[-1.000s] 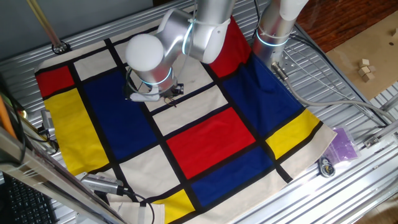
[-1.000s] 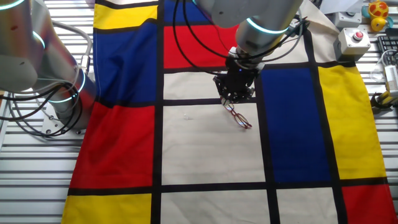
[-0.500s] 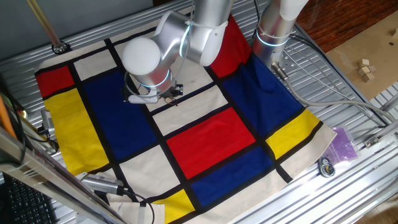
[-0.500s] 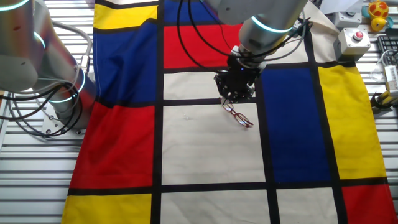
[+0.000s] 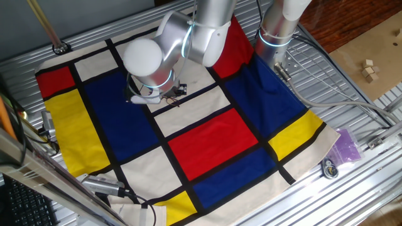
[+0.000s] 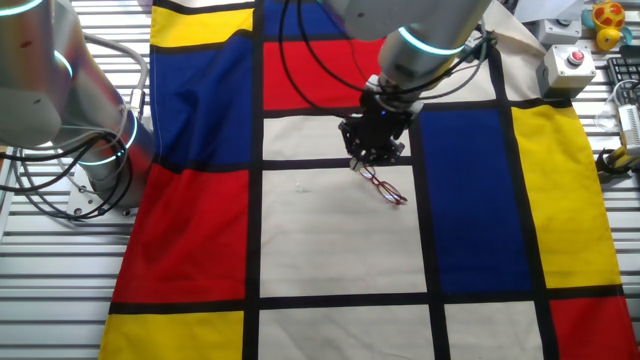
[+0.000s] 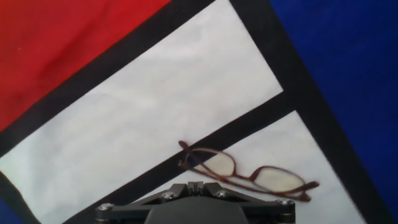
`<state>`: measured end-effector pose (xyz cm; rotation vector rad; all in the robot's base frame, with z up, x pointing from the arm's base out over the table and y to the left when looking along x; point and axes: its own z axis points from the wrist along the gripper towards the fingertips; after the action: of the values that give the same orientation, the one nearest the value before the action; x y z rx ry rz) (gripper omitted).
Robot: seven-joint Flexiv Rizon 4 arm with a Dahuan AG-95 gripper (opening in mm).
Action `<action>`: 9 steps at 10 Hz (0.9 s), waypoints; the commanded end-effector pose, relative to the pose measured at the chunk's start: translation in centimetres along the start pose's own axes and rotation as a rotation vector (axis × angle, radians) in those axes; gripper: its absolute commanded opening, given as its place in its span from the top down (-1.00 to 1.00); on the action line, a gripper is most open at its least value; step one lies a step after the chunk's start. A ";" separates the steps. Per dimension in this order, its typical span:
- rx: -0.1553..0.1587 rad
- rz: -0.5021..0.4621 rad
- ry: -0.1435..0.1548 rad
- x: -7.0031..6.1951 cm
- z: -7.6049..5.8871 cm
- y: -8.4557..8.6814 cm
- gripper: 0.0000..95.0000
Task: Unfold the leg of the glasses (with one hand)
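The glasses are a small reddish-brown wire pair lying flat on a white square of the patchwork cloth, next to a black stripe. A thin wire, the leg, runs along the frame's near edge and looks folded against it. My gripper is shut, its tips just short of the glasses' near left end, and I see nothing between the fingers. In the other fixed view the gripper hovers low over the upper left end of the glasses. In one fixed view the arm hides most of the glasses.
A second arm's base stands at the cloth's left edge. A box with a red button sits off the cloth at top right. A purple bag and wooden blocks lie beyond the cloth.
The gripper has hardly moved over the glasses' end. The glasses have stayed almost in place.
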<state>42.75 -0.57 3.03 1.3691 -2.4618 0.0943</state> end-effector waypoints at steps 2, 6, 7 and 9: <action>-0.017 0.038 -0.018 -0.6 0.4 0.0 1.00; -0.025 0.082 -0.032 -1.3 0.7 0.0 1.00; -0.024 0.086 -0.031 -1.4 0.6 -0.2 1.00; -0.024 0.087 -0.035 -1.8 0.3 -0.5 1.00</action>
<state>44.28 0.63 2.22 1.2630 -2.5455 0.0619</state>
